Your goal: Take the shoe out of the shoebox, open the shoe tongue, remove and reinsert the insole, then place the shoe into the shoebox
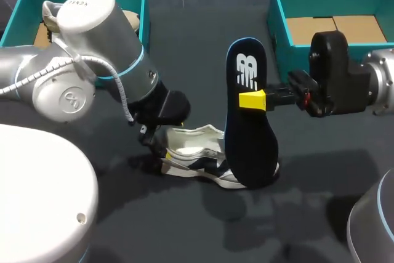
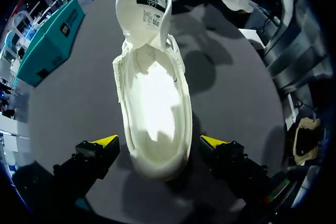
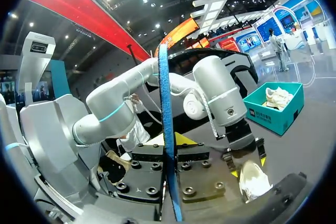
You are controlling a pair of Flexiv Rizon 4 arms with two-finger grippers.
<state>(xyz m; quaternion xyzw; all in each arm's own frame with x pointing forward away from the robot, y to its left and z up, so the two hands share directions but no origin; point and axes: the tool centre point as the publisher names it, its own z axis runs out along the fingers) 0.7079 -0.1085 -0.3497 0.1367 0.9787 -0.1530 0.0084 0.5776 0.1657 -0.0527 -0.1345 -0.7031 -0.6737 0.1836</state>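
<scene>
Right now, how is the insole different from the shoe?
The insole is dark blue; the shoe is mostly white. The insole stands upright, pinched in the right gripper; the shoe lies on the table between the open fingers of the left gripper. The insole is flat; the shoe is hollow. Both are foot-shaped.

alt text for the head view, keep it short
The right hand grips a dark insole upright by a white shoe mid-table, with the left hand at its heel. The left shoebox and right shoebox, both teal, stand at the far corners.
</scene>
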